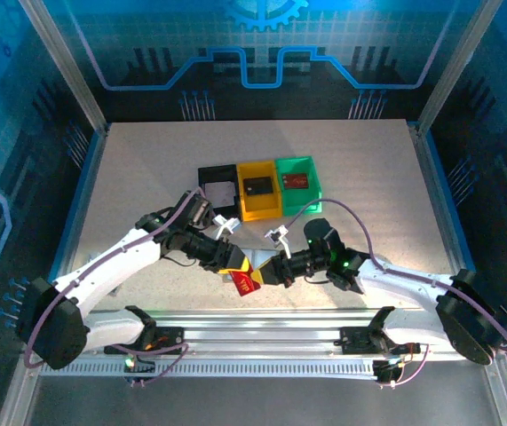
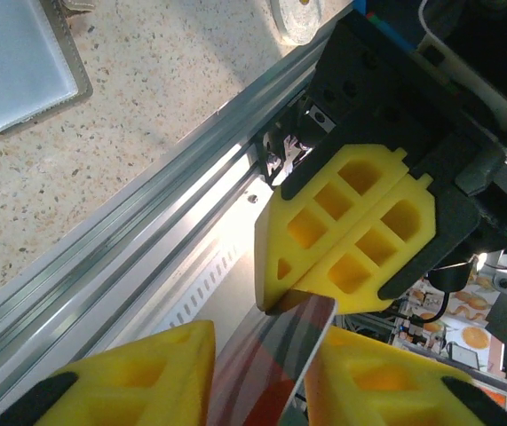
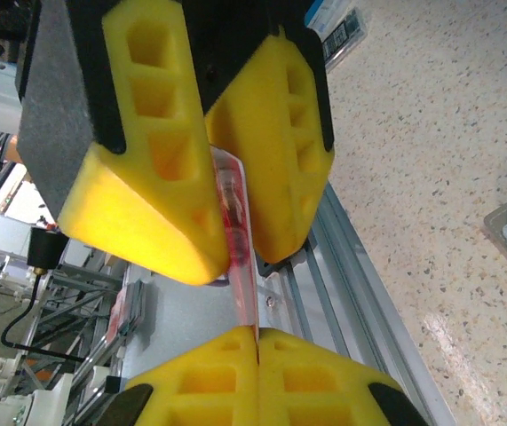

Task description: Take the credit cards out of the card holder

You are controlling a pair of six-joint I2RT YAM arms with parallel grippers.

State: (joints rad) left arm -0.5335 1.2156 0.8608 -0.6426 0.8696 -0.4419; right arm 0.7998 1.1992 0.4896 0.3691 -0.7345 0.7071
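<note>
**Worktop (image 1: 146, 195)**: pale speckled surface. A ribbed metal rail (image 1: 262, 321) runs along its lower edge in the overhead view.

**Red card (image 1: 247, 282)**: lower middle of the overhead frame, raised off the surface above the rail, where the two arms meet. One end sits in each pincer.

**Right pincer (image 3: 255, 335)**: yellow pads pressed together on the end of the red card. The card's thin edge rises from the seam between them in the right wrist view.

**Left pincer (image 2: 262, 344)**: jaws narrow, one pad on either side of the card's other end. I cannot tell whether they are clamped on it or merely close about it.

**Card holder (image 2: 13, 71)**: upper left of the left wrist view, lying flat on the worktop. The inside is pale and silvery with a grey border. It sits apart from both pincers.

**Bins**: three in a touching row at the centre of the overhead frame.
- Black bin (image 1: 207, 170), left: holds a pale card (image 1: 220, 193).
- Yellow bin (image 1: 255, 166), middle: holds a dark card (image 1: 256, 185).
- Green bin (image 1: 296, 161), right: holds a second red card (image 1: 296, 180).
</note>
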